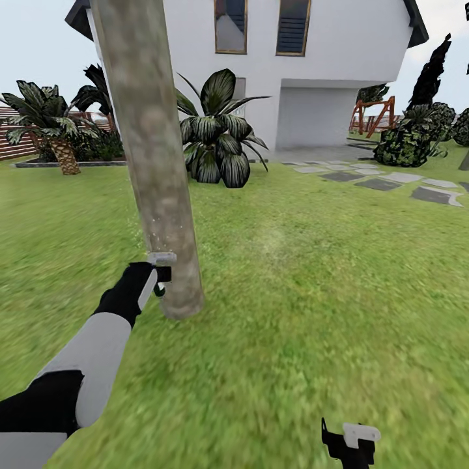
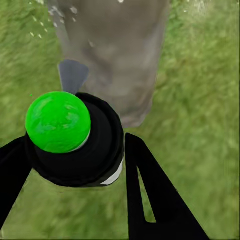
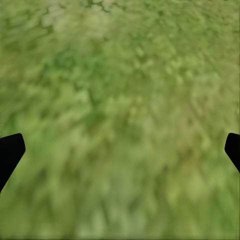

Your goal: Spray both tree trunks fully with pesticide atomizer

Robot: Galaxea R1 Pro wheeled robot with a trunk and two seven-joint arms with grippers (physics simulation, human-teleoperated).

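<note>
Where open lawn (image 1: pixel 312 306) spreads rightward, left gripper (image 2: pixel 75 150) clamps atomizer (image 2: pixel 75 142) beside trunk (image 1: pixel 153 156), right gripper (image 3: pixel 120 150) low, jaws wide.

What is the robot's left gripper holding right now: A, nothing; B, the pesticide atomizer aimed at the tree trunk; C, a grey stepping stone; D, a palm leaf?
B: the left gripper is clamped around the black atomizer with its green top, right beside the tree trunk.

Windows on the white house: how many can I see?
2. Both sit high on the house wall, side by side: the left window and the right window. The trunk may hide others.
</note>
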